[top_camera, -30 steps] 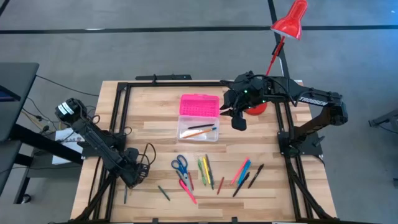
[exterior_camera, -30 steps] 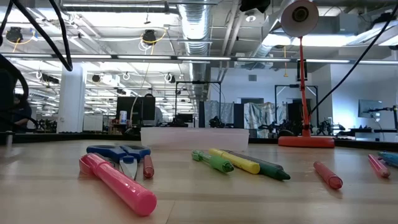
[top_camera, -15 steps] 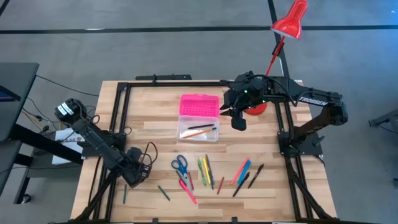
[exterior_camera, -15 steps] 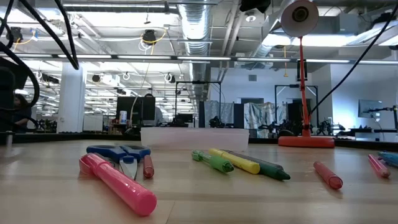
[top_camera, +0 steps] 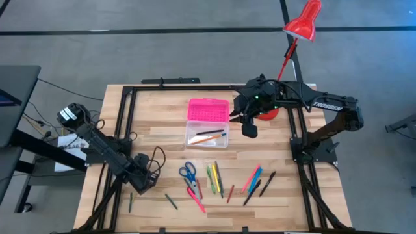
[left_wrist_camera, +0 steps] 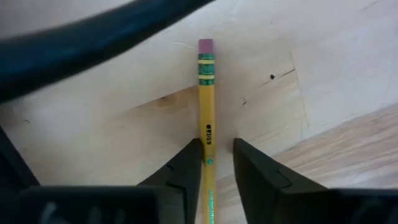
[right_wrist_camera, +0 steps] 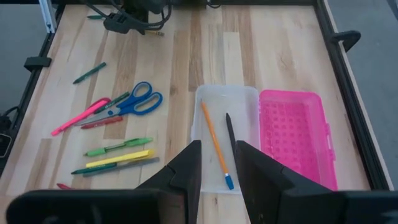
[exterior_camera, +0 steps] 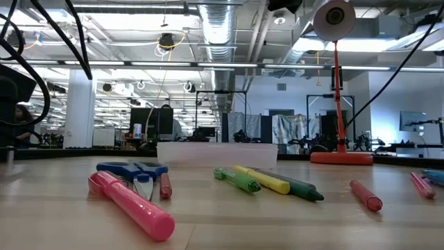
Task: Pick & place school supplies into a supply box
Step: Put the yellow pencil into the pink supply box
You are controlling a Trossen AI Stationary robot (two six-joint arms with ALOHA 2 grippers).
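My left gripper [top_camera: 138,190] is low over the table's near left corner, closing on a yellow pencil [left_wrist_camera: 206,93] with a pink eraser. The pencil also shows in the high view [top_camera: 130,203]. My right gripper [top_camera: 249,127] hangs open and empty above the table, just right of the supply box. The box has a clear base [top_camera: 207,138] and an open pink lid [top_camera: 208,109], and an orange pencil [right_wrist_camera: 214,140] and a black pen lie in it. Blue-handled scissors [top_camera: 188,171], green and yellow markers [top_camera: 214,177], a pink marker [top_camera: 196,199] and other pens [top_camera: 257,181] lie flat on the table. My left gripper has the yellow pencil's shaft [left_wrist_camera: 208,138] between its two fingers, which lie along the pencil. The eraser end [left_wrist_camera: 206,46] sticks out beyond the fingertips toward the table's far edge. The pencil rests on the wood.
A red desk lamp [top_camera: 302,23] stands with its base [top_camera: 268,114] at the table's far right, close to my right arm. A small green pencil [top_camera: 170,201] lies near the front edge. A black frame rail [top_camera: 127,117] runs along the table's sides.
My left gripper has shifted slightly and is closing on the pencil.
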